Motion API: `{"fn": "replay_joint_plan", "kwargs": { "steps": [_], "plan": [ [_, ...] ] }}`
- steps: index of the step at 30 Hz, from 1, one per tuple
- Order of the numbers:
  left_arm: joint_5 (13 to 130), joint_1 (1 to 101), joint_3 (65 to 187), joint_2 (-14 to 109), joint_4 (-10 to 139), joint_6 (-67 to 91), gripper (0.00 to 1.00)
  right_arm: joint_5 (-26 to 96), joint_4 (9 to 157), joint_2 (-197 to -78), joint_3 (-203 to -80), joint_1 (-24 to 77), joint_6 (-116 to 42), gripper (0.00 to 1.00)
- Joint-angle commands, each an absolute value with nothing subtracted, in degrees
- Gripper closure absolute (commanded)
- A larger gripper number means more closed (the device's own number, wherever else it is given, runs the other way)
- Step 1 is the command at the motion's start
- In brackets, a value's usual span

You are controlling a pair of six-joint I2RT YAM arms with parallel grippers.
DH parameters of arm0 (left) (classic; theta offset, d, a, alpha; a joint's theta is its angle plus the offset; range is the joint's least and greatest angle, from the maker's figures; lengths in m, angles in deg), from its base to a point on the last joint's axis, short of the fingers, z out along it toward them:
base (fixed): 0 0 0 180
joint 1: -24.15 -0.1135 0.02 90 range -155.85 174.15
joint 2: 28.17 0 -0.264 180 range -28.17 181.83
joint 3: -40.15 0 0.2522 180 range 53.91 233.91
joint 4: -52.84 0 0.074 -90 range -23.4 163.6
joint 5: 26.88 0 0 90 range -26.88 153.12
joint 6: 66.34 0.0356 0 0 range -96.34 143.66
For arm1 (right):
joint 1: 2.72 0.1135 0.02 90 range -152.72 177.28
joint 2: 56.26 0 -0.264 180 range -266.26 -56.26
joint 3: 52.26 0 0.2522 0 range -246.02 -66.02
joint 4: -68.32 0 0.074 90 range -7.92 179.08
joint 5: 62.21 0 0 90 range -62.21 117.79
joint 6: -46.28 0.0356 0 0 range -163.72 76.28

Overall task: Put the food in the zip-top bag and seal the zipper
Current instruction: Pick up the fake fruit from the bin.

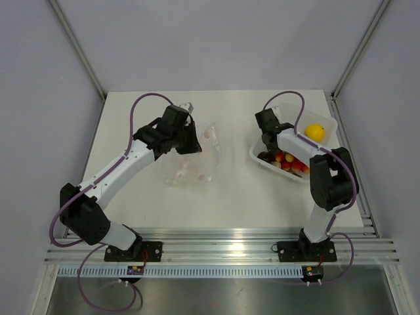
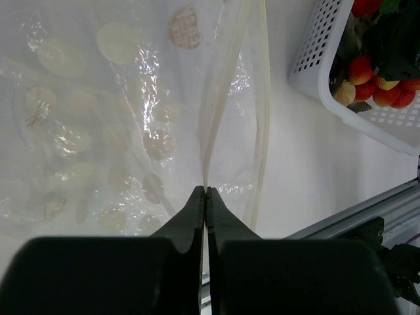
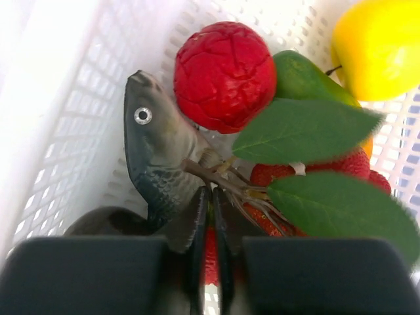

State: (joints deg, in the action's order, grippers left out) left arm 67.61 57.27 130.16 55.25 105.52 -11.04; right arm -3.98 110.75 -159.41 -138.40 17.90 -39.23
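The zip-top bag [image 1: 197,164], clear with cream dots, hangs from my left gripper over mid-table. My left gripper [image 1: 190,141] is shut on the zipper [image 2: 220,98] at the bag's mouth; in the left wrist view its tips [image 2: 207,190] pinch the pale strip, and the dotted film [image 2: 98,118] spreads to the left. The food sits in a white perforated basket [image 1: 327,117]: a yellow lemon [image 1: 315,131], a red ball [image 3: 223,75], a grey fish [image 3: 157,157], strawberries [image 3: 341,167] and green leaves [image 3: 302,131]. My right gripper [image 3: 211,190] is down in the basket, jaws almost together on a brown leafy stem [image 3: 197,170].
The basket wall [image 3: 72,131] stands close on the left of my right gripper. In the left wrist view the basket [image 2: 315,52] is to the right of the bag. An aluminium rail [image 1: 216,249] runs along the table's near edge. Grey walls enclose the table.
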Motion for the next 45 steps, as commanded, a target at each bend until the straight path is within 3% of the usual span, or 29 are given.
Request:
{"fn": "replay_joint_plan", "kwargs": {
  "steps": [1,3,10,11,14,16,45],
  "plan": [
    [68.66,57.28,131.34,53.83,103.78,-10.35,1.00,-9.65,107.57,-156.10,-137.92,17.50,-37.74,0.92],
    [69.18,57.28,131.25,54.09,103.60,-10.44,1.00,-10.09,108.01,-155.14,-137.83,17.50,-37.39,1.00],
    [70.06,57.28,130.90,54.36,102.73,-10.70,1.00,-7.90,109.24,-151.35,-137.91,17.50,-38.36,1.00],
    [70.06,57.28,130.99,54.36,102.73,-10.70,1.00,-7.37,110.20,-151.70,-138.27,17.50,-38.45,0.84],
    [70.06,57.28,130.99,54.36,102.55,-10.62,1.00,-6.76,112.23,-152.84,-140.02,17.50,-37.48,0.55],
    [70.33,57.28,130.99,54.27,102.38,-10.62,1.00,-6.14,112.23,-153.29,-140.29,17.50,-37.74,0.48],
    [72.08,57.28,130.02,54.71,100.88,-10.27,1.00,-15.10,109.16,-158.03,-143.01,19.34,-43.28,0.45]
  ]
}}
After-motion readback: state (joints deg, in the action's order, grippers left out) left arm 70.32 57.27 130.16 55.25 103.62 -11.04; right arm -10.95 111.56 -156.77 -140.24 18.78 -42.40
